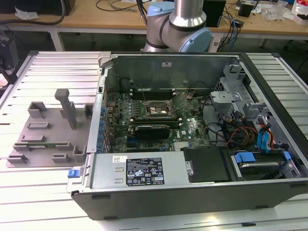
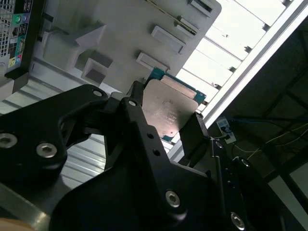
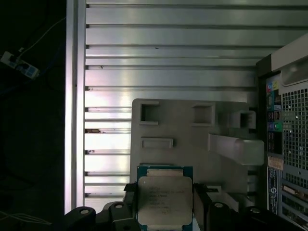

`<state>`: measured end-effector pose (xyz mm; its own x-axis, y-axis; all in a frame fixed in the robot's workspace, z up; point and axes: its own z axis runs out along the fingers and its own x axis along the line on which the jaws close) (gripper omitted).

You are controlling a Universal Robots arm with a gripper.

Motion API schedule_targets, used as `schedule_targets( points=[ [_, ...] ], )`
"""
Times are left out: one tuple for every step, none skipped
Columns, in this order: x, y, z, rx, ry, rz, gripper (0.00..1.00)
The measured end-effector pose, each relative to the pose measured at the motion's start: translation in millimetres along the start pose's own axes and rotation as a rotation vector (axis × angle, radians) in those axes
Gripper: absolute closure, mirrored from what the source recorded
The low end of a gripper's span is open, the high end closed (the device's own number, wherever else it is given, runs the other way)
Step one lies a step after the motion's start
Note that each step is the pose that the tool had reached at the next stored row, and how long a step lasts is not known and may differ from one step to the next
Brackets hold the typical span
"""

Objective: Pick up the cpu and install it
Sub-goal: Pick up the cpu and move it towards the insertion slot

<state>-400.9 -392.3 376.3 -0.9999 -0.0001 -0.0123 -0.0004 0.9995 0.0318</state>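
Gripping the cpu (image 3: 163,199), the jaws hang above a grey tray (image 3: 192,156).

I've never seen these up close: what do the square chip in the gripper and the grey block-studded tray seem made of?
The cpu: its top plate looks like silvery metal with a dull sheen; the thin rim looks like green circuit board. The grey tray: probably matte plastic, judging by its even colour and moulded blocks, though that is uncertain.

Behind you is a long wooden desk (image 1: 96,20) with wires. Bright light shines on the ribbed metal table (image 1: 53,65).
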Motion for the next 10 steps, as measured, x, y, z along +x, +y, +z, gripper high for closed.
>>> schedule_targets(
  points=[
    [0.0, 0.0, -1.1, 0.0, 0.0, 0.0, 0.45],
    [-0.1, 0.1, -4.1, 0.0, 0.0001, 0.0, 0.45],
    [-0.1, 0.3, -6.6, 0.0, 0.0, 0.0, 0.45],
    [-0.1, 0.4, -8.7, 0.0, 0.0, 0.0, 0.45],
    [-0.1, 0.4, -10.6, 0.0, 0.0, 0.0, 0.45],
    [-0.1, 0.5, -11.4, 0.0, 0.0, 0.0, 0.45],
    [-0.1, 0.5, -12.1, -0.0001, -0.0001, 0.0, 0.45],
    [-0.2, 0.6, -12.3, -0.0001, -0.0001, 0.0, 0.45],
    [-0.2, 0.6, -12.4, 0.0, -0.0001, 0.0, 0.45],
    [-0.2, 0.5, -12.5, 0.0, 0.0, 0.0, 0.45]
  ],
)
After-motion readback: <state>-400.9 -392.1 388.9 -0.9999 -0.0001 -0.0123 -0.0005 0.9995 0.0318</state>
